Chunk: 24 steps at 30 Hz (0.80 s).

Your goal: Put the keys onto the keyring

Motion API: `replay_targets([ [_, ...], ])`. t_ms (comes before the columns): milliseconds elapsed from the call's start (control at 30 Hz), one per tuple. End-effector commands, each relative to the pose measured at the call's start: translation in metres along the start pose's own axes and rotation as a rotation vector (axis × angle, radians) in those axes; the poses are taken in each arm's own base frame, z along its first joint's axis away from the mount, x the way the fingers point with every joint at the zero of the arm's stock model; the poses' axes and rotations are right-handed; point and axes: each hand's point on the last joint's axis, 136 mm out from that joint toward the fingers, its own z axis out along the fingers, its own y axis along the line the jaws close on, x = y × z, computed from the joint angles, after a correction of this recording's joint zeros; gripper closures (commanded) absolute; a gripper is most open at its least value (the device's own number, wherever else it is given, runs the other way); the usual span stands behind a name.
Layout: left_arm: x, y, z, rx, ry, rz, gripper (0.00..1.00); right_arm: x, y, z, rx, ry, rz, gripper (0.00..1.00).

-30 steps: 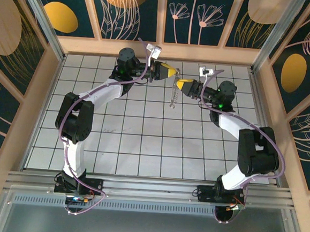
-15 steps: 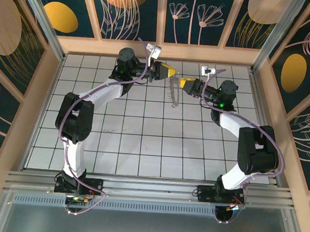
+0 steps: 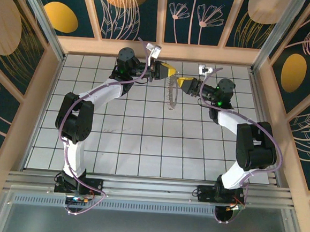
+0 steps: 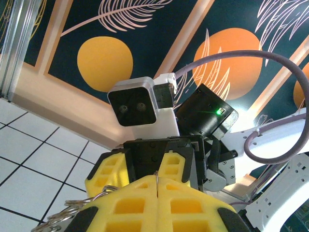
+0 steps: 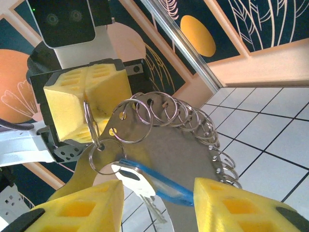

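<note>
1. The right pincer (image 5: 154, 205) is held with its yellow fingers apart.
2. The blue-headed key (image 5: 155, 186) is seen between them, hung by a small ring from the keyring (image 5: 193, 121).
3. The keyring is clamped at its rim by the left pincer (image 5: 86, 108), above the tiled surface (image 3: 143, 131).
</note>
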Motion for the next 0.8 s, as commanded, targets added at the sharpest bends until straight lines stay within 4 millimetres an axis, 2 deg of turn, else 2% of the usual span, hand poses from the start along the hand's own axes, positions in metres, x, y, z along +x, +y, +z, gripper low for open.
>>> replay_targets([
  [0,-0.029,-0.023,-0.002,0.034,-0.045,0.109,1.00,-0.011,0.015,0.008,-0.056,-0.005,-0.079,0.58],
  [233,-0.030,-0.023,-0.002,0.034,-0.047,0.110,1.00,-0.010,0.018,0.016,-0.074,0.009,-0.081,0.58],
  [500,-0.029,-0.022,-0.002,0.034,-0.047,0.110,1.00,-0.009,0.017,0.015,-0.070,0.010,-0.077,0.71],
  [600,-0.030,-0.023,-0.002,0.035,-0.047,0.112,1.00,-0.008,0.014,0.014,-0.054,0.009,-0.081,0.61],
  [767,-0.030,-0.025,-0.002,0.038,-0.045,0.112,1.00,-0.015,0.009,0.005,-0.021,-0.014,-0.092,0.58],
])
